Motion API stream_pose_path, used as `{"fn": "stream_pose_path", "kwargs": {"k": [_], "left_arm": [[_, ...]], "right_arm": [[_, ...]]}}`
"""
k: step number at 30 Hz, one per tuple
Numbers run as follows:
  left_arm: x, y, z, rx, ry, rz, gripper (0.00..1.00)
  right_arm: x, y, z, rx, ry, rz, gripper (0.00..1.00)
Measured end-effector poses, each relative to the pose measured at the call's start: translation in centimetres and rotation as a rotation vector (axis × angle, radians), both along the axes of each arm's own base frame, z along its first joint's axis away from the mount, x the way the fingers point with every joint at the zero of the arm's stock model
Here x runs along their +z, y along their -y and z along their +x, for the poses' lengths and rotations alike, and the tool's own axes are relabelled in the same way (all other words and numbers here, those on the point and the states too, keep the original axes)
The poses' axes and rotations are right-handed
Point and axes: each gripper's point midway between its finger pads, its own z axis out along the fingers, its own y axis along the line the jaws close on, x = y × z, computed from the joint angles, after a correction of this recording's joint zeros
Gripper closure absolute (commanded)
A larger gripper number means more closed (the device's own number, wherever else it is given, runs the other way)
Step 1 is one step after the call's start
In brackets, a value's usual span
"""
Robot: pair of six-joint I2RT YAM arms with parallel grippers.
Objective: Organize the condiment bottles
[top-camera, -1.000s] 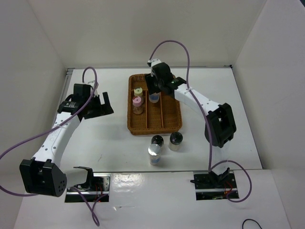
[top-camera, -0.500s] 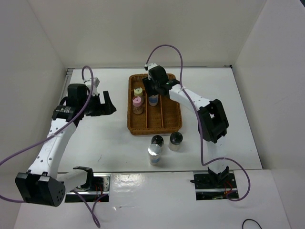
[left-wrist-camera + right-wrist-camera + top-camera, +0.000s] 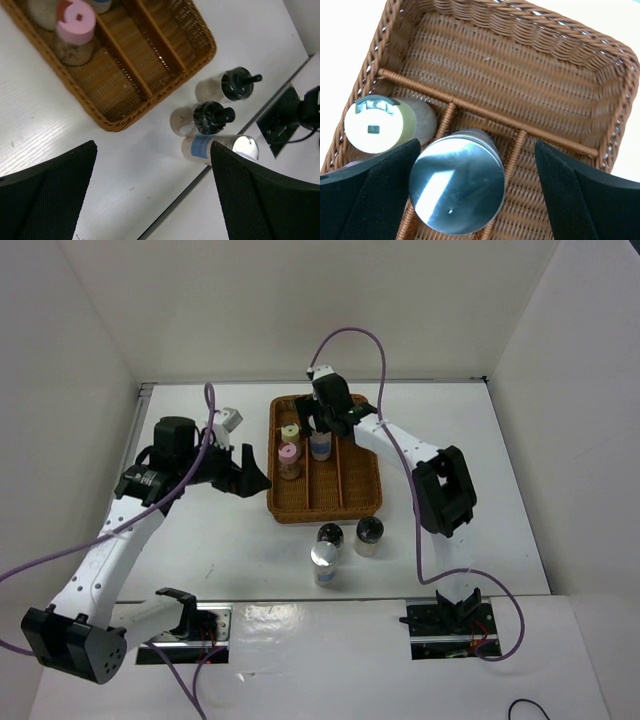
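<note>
The wicker tray [image 3: 355, 490] holds a jar with a pale yellow cap [image 3: 290, 431], a jar with a pink cap [image 3: 288, 452] and a blue-labelled jar [image 3: 321, 447]. My right gripper [image 3: 322, 427] is open right above that third jar. In the right wrist view its shiny silver cap [image 3: 457, 187] lies between my spread fingers [image 3: 380, 190], beside the yellow cap [image 3: 372, 124]. Two black-capped jars [image 3: 329, 534] [image 3: 369, 530] and a silver-capped jar [image 3: 323, 558] stand on the table in front of the tray. My left gripper [image 3: 250, 475] is open and empty at the tray's left front side.
In the left wrist view the tray's front corner [image 3: 112, 122], the pink cap [image 3: 76, 22], both black caps [image 3: 237, 83] [image 3: 210, 115] and the silver-capped jar [image 3: 220, 147] show past my left gripper [image 3: 152, 165]. White walls enclose the table; arm bases sit at the near edge.
My left arm has swung right and up, bringing its open gripper close to the tray's left front side. My right gripper has stayed over the jar in the tray.
</note>
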Motion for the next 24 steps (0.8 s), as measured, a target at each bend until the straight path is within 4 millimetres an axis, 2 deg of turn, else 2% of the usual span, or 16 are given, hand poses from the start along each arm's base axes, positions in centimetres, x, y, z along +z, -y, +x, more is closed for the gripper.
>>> {"fn": "stream_pose_path", "kwargs": {"k": [2,4,6,8,9,11,14,15,18,20,24], "left_arm": [[0.7,1.4,-0.6,-0.071,0.023,-0.005,0.00],[1.1,2.9,-1.2,-0.142,0.033,-0.014,0.00],[1.0,4.9,-2.2,-0.229,0.034,-0.009,0.00],[0.6,7.3,-3.8,-0.327,0.021,0.002,0.00],[0.1,8.4,-4.5,-0.365,0.010,0.017,0.00],[-1.1,10.5,-5.9,-0.433,-0.014,0.062,0.00],[-3.9,12.6,-7.7,-0.484,-0.060,0.165,0.00],[-4.9,13.1,-8.2,-0.495,-0.076,0.200,0.00],[-6.6,13.8,-9.7,-0.522,-0.091,0.278,0.00],[-6.8,14.1,-10.2,-0.525,-0.081,0.304,0.00],[-7.4,14.5,-10.7,-0.525,-0.078,0.333,0.00]], "right_arm": [[0.6,0.5,0.1,-0.028,0.007,0.003,0.01],[2.0,1.4,-0.1,-0.058,0.026,0.014,0.01],[4.9,3.0,-0.6,-0.103,0.065,0.041,0.01],[8.6,5.5,-1.2,-0.168,0.117,0.095,0.01],[10.5,7.3,-1.7,-0.208,0.145,0.132,0.01],[14.1,12.1,-3.2,-0.302,0.208,0.210,0.01],[16.8,19.0,-6.2,-0.460,0.285,0.270,0.01],[17.1,20.1,-7.2,-0.491,0.298,0.281,0.01],[16.9,20.6,-8.9,-0.517,0.295,0.310,0.01],[15.6,20.7,-9.5,-0.533,0.267,0.315,0.01],[11.4,22.2,-11.6,-0.588,0.174,0.291,0.01]]}}
